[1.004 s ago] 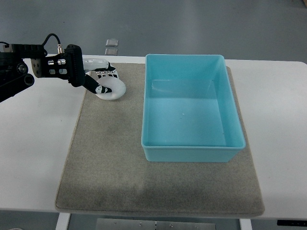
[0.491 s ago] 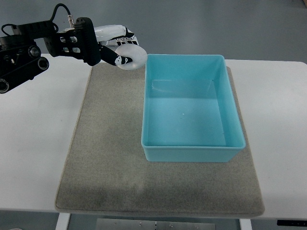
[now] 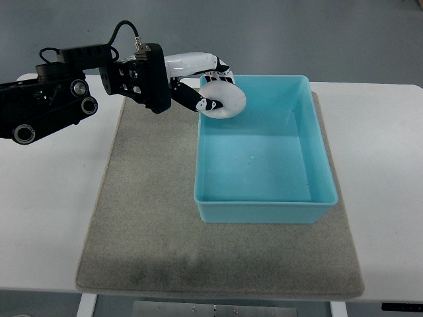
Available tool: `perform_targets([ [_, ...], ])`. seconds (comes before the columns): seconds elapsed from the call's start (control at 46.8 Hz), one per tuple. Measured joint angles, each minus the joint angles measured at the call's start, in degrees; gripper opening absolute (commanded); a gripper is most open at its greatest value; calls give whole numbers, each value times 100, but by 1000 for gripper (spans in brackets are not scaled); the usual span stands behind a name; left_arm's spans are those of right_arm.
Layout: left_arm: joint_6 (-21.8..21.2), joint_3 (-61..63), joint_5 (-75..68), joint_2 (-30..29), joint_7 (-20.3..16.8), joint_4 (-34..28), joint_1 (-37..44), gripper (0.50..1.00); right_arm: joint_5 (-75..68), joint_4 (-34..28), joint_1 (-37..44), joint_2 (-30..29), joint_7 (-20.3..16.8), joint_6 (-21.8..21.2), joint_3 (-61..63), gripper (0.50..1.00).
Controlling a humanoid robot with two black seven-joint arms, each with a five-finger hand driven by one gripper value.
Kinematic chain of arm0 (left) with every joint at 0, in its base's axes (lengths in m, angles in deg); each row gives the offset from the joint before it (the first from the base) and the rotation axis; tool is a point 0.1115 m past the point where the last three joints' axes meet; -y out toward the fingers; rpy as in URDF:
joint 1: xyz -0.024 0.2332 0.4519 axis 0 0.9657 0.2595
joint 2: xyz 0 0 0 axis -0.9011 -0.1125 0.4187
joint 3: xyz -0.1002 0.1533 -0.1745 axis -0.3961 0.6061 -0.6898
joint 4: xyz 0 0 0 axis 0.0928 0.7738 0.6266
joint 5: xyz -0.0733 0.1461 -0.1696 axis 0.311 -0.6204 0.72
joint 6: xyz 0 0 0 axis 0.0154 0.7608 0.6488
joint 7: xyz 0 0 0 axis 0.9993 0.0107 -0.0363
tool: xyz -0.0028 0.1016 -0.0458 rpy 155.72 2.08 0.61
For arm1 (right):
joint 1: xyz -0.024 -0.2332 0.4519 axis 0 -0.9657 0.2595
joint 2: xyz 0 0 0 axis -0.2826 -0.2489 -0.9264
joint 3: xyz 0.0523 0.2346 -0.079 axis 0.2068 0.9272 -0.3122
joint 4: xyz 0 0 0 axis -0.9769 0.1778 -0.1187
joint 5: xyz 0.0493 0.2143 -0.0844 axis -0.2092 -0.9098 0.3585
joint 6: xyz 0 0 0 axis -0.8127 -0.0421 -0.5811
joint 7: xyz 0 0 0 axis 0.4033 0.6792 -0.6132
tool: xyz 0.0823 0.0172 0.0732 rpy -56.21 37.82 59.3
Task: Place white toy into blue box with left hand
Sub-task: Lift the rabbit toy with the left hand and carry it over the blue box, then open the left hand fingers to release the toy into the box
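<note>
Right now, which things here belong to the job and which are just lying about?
Part of the job: white toy, held by the left hand; blue box.
Just there: grey mat; white table; small clear item beyond the mat.

Held a plain white toy (image 3: 225, 100) in a left hand (image 3: 198, 82) of white and black, on a black arm (image 3: 59, 99). Showed a light blue box (image 3: 264, 205), plain throughout, on a mottled grey-beige mat (image 3: 145, 218), over a white tabletop (image 3: 46, 211).
</note>
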Motion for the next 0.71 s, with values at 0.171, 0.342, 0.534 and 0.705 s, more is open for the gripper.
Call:
perform_targets([
  [0.171, 4, 0, 6, 161, -5, 10, 112, 596, 0, 0, -1, 0, 0, 0, 0, 936],
  [0.342, -2, 0, 20, 301, -1, -12, 223, 619, 0, 0, 2, 0, 0, 0, 0, 936],
  [0.534, -4, 5, 39, 415, 1, -31, 326, 696, 0, 0, -1, 0, 0, 0, 0, 936],
  [0.705, -4, 9, 50, 420, 1, -36, 385, 769, 0, 0, 2, 0, 0, 0, 0, 936],
])
